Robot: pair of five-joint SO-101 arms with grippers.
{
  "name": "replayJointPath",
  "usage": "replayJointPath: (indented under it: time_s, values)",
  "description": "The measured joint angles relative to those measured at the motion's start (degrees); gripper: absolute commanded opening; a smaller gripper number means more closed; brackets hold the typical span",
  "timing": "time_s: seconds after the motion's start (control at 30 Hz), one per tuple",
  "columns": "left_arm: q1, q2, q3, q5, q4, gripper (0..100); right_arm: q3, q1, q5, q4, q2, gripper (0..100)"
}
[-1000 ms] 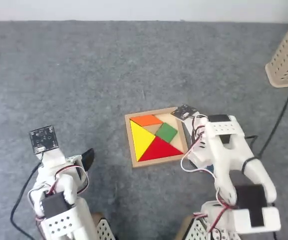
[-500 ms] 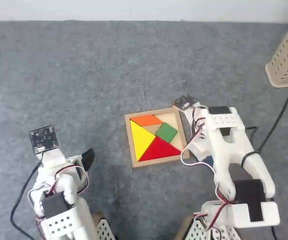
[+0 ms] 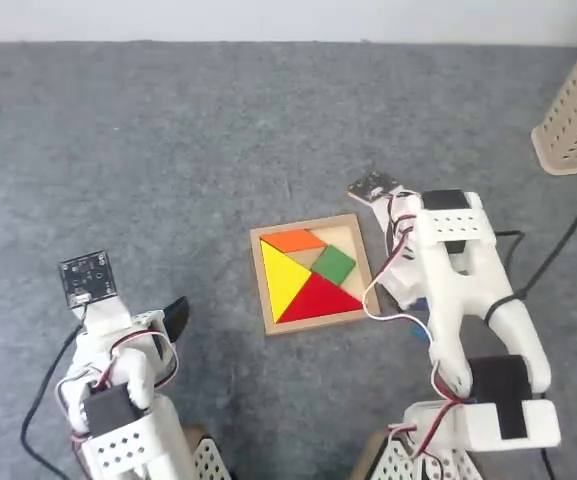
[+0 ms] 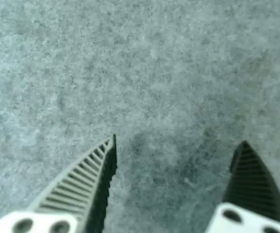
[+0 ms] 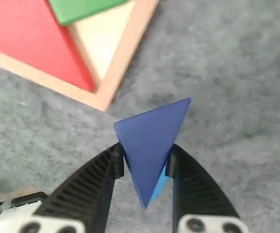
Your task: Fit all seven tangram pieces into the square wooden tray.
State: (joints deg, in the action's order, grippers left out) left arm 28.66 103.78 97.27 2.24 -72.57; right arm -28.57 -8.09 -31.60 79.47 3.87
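One blue triangle [image 5: 152, 133] pinched in right gripper [image 5: 145, 151], just outside tray [image 5: 125, 53] corner; left gripper [image 4: 178, 141] spread wide over carpet [image 4: 130, 58]. Risk: grip near tip, so piece may pivot & catch rim.

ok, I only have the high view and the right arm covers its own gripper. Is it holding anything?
Observer: Yes. In the right wrist view, the right gripper is shut on a dark blue triangular piece, clamped between both fingers.
Operator: Over the tray or off it?
Observer: Off it. The piece sits just beyond an outer corner of the square wooden tray, not overlapping it, with grey carpet behind it.
Operator: And the left gripper's state?
Observer: The left wrist view shows the left gripper open, with carpet and nothing else between its fingers.
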Motion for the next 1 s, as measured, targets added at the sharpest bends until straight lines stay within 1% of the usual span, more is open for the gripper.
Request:
replayJointPath:
  time_s: [0.1, 0.33, 0.43, 0.53, 0.6, 0.77, 0.87, 1.0]
  values:
    - [0.0, 0.0, 0.0, 0.0, 0.0, 35, 0.1, 1.3, 0.4, -2.1, 0.0, 18.6]
    - [0.0, 0.0, 0.0, 0.0, 0.0, 35, 0.0, 1.6, 5.9, -9.7, 0.0, 17.7]
    - [0.0, 0.0, 0.0, 0.0, 0.0, 35, -2.8, 1.5, 6.7, -13.9, 0.0, 17.7]
    - [0.0, 0.0, 0.0, 0.0, 0.0, 35, -5.1, 1.8, 7.8, -15.2, 0.0, 17.8]
    - [0.0, 0.0, 0.0, 0.0, 0.0, 35, -5.4, 0.8, 10.9, -15.3, 0.0, 19.5]
    - [0.0, 0.0, 0.0, 0.0, 0.0, 35, -5.4, -5.5, 20.7, -14.8, 0.0, 25.3]
    - [0.0, 0.0, 0.0, 0.0, 0.0, 35, -5.5, -6.2, 25.2, -14.8, 0.0, 25.9]
    - [0.0, 0.0, 0.0, 0.0, 0.0, 35, -9.0, -6.6, 28.0, -15.0, 0.0, 25.7]
